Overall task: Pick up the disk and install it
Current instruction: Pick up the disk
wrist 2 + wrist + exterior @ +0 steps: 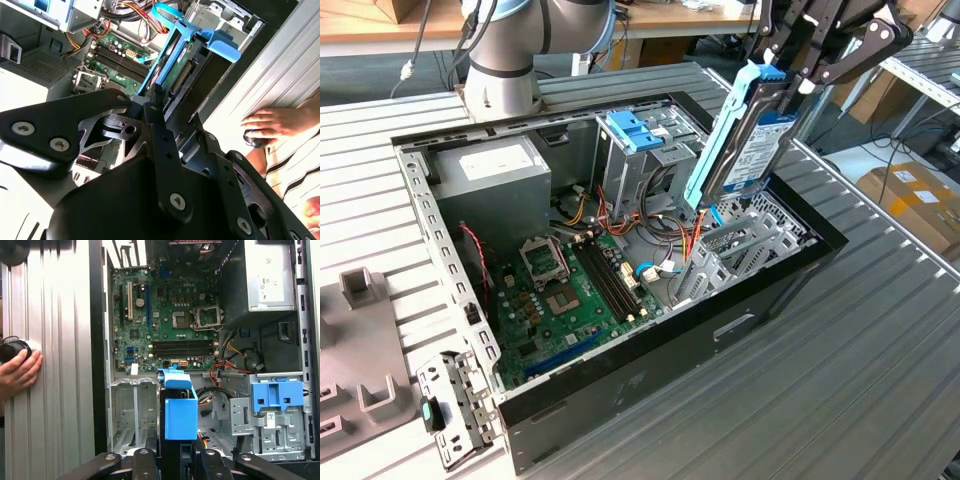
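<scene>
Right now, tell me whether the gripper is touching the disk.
Touching. In the exterior view the gripper clamps the upper end of the disk, holding it steeply upright over the open computer case.

Silver-grey arm (505, 50), black jointed hand (154, 106), silver screws (177, 201)

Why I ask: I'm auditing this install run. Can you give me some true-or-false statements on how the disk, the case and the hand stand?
1. The gripper holds the disk in its jaws. True.
2. The disk lies flat inside its bay. False: it is held on edge, tilted, over the open case.
3. A person's hand rests on the table outside the case. True.
4. A side panel covers the motherboard. False: it lies exposed.
</scene>
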